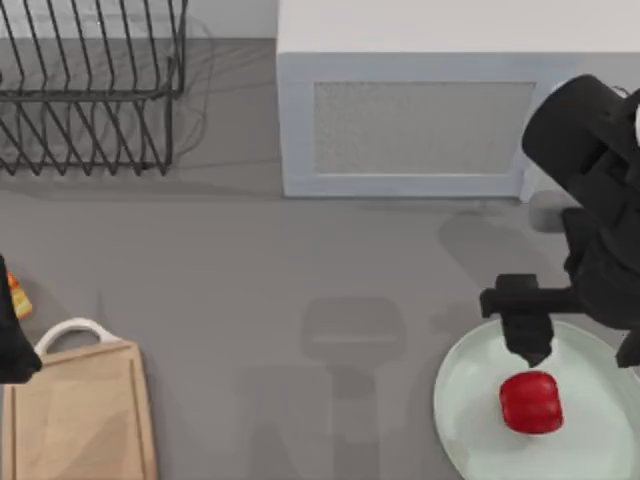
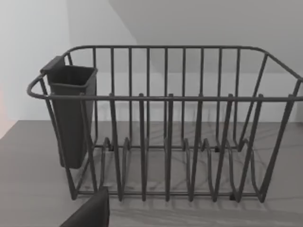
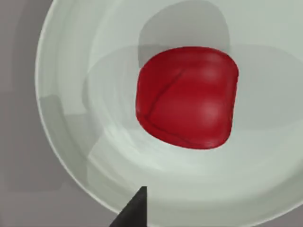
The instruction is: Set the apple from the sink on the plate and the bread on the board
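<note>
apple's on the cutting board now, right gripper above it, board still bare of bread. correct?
Not quite. The apple lies on the plate, not the cutting board; the top view and the right wrist view both show it. The rest holds: the right gripper is above the apple, and the board has no bread on it.

Right tool (image 1: 530, 352) hangs low, right side; left arm at left edge.
</note>
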`<action>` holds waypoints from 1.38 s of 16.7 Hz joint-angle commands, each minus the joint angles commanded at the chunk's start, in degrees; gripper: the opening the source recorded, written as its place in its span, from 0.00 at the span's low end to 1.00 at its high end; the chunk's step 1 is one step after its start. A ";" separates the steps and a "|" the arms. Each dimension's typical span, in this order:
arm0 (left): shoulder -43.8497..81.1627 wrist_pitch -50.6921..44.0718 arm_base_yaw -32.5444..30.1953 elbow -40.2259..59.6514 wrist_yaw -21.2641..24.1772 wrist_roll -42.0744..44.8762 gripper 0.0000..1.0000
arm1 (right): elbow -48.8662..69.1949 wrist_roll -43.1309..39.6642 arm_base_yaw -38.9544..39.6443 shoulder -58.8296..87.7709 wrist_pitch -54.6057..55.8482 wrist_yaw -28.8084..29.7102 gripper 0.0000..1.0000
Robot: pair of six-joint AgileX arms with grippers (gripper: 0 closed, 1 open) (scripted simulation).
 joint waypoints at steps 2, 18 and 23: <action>0.00 0.00 0.00 0.00 0.00 0.00 1.00 | 0.00 0.00 0.00 0.00 0.00 0.00 1.00; 0.00 0.00 0.00 0.00 0.00 0.00 1.00 | -15.47 -7.69 -7.61 -19.87 16.01 0.00 1.00; 0.00 0.00 0.00 0.00 0.00 0.00 1.00 | -34.00 -16.69 -16.45 -47.66 35.32 0.00 1.00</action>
